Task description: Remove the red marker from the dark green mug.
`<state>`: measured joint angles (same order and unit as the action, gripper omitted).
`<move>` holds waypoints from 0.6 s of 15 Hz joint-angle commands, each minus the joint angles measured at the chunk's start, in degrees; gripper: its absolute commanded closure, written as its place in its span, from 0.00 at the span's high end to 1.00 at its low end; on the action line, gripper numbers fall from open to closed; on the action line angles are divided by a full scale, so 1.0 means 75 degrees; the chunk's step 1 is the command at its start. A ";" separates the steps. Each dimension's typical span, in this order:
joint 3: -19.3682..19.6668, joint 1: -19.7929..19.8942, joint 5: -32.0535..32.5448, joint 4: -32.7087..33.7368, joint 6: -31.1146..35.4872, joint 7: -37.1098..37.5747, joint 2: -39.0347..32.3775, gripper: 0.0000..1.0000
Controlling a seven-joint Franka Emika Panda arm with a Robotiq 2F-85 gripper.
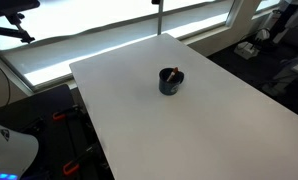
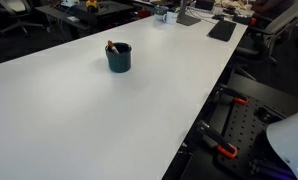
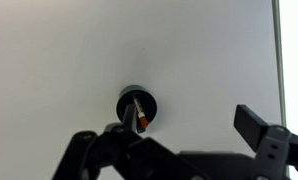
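Note:
The dark green mug (image 1: 171, 84) stands upright near the middle of the white table (image 1: 219, 130); it also shows in an exterior view (image 2: 119, 60). The red marker (image 1: 170, 73) leans inside it, its tip sticking out over the rim (image 2: 112, 46). In the wrist view I look straight down on the mug (image 3: 129, 101) with the marker (image 3: 140, 116) in it. My gripper (image 3: 189, 121) is open and empty, well above the table. The mug lies by one fingertip, not between the jaws. The gripper is out of both exterior views.
The table's edges run close by (image 2: 204, 120). Clamps and the robot's white base (image 2: 289, 140) sit beside the table. Windows (image 1: 109, 40) are behind it. Desks with clutter (image 2: 189, 15) stand at the far end.

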<state>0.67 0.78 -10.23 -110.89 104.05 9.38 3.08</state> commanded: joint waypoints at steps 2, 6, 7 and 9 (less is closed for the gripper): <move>0.0126 0.0123 -0.0095 0.1836 -0.1175 -0.0185 -0.1463 1.00; 0.0039 0.0230 -0.0410 0.3337 -0.2289 -0.0801 -0.2998 1.00; 0.0010 0.0257 -0.0480 0.3680 -0.2585 -0.0944 -0.3412 1.00; -0.0065 0.0329 -0.0703 0.4066 -0.3063 -0.1263 -0.4072 1.00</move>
<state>1.22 2.06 -13.06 -88.33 87.66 3.09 -19.24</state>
